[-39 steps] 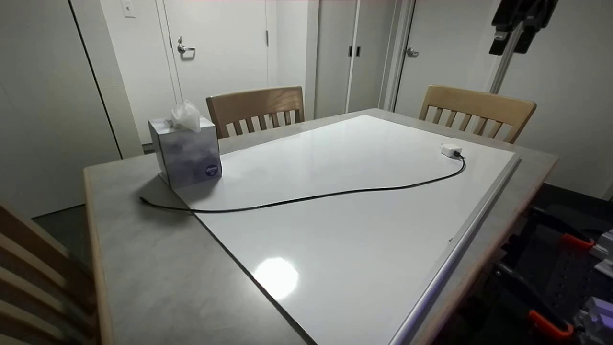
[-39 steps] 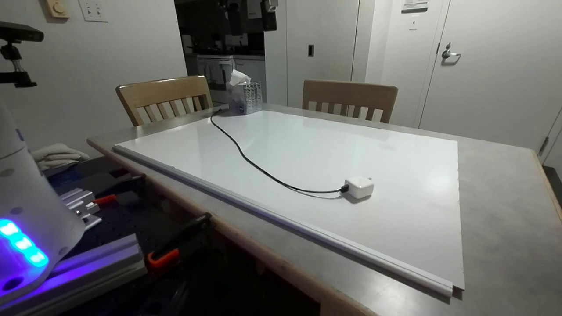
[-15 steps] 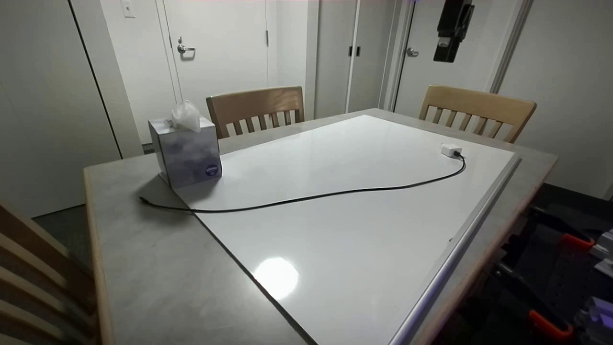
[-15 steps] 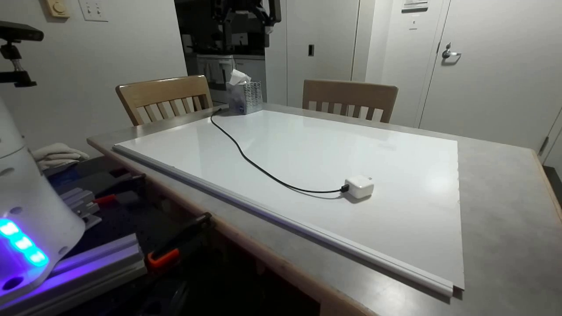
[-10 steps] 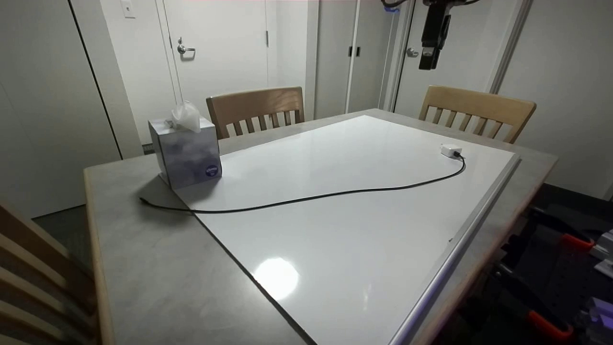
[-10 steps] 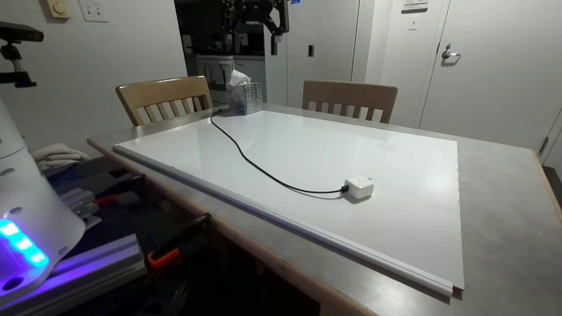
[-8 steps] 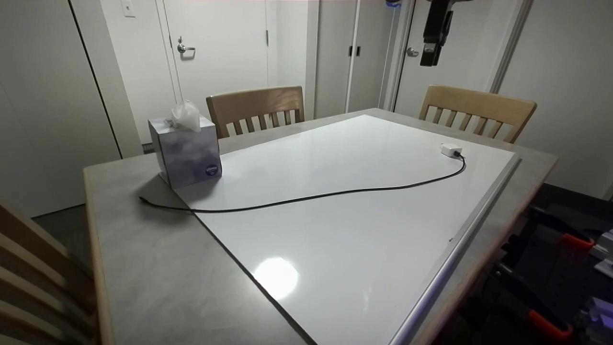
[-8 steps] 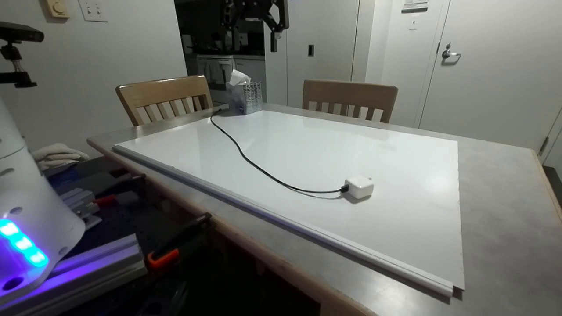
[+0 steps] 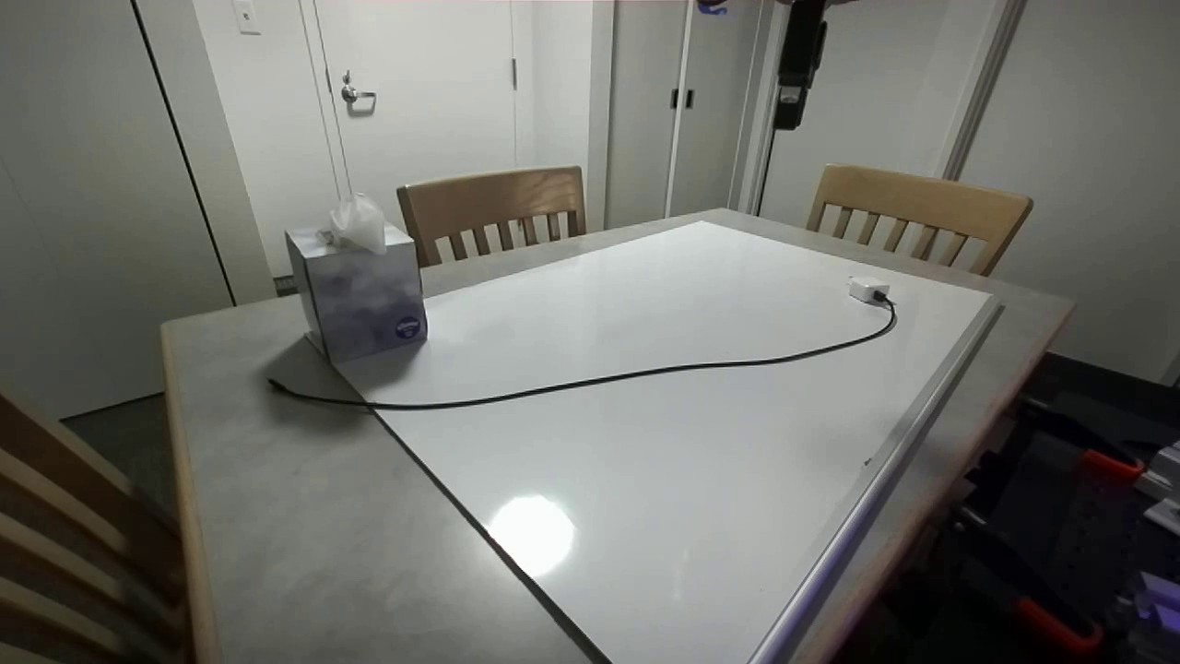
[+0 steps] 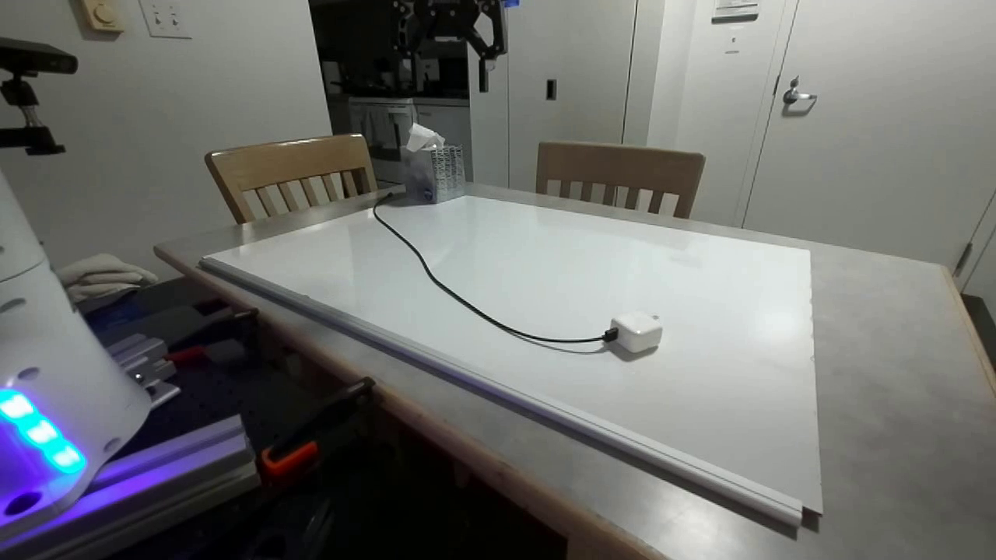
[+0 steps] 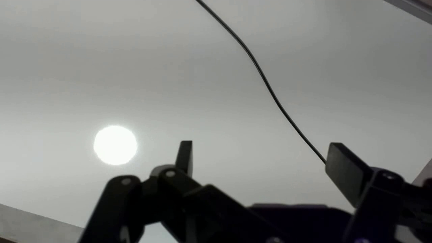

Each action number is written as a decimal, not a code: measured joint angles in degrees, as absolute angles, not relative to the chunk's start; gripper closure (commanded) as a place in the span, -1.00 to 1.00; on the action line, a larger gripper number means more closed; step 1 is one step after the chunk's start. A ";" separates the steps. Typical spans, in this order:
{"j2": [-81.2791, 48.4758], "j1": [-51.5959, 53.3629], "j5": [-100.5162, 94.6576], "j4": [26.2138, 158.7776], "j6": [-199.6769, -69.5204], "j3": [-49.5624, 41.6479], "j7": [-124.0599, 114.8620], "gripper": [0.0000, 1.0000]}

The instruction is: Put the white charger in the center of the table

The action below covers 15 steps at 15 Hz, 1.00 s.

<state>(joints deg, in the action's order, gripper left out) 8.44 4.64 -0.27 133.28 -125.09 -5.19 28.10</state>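
Hanging above the table, jaws apart and empty, the gripper has, as I judge, no step finished: in an exterior view the charger lies toward four o'clock from centre, so grasping and placing remain.

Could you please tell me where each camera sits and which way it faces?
An exterior view: nearer the tissue box, looking down across the table toward the white charger; the gripper shows at the top edge.
An exterior view: beside the robot's base, looking down across the table toward the tissue box; base and gripper show.
Wrist view: over the table, facing down at the white panel and black cord; the gripper's fingers stand apart along the bottom.
Both exterior views share the tissue box, white charger and gripper.
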 measured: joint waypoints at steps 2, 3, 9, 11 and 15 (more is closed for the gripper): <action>4.93 4.81 -0.24 130.02 -125.56 -4.04 30.24 -1.00; 3.11 4.83 -0.23 128.32 -125.91 -3.48 31.32 -1.00; -5.59 4.76 0.14 119.86 -126.39 -1.05 37.07 -1.00; -6.20 4.64 0.18 119.26 -126.36 -1.03 37.47 -1.00; -6.61 4.37 0.12 118.68 -126.36 -0.12 37.23 -1.00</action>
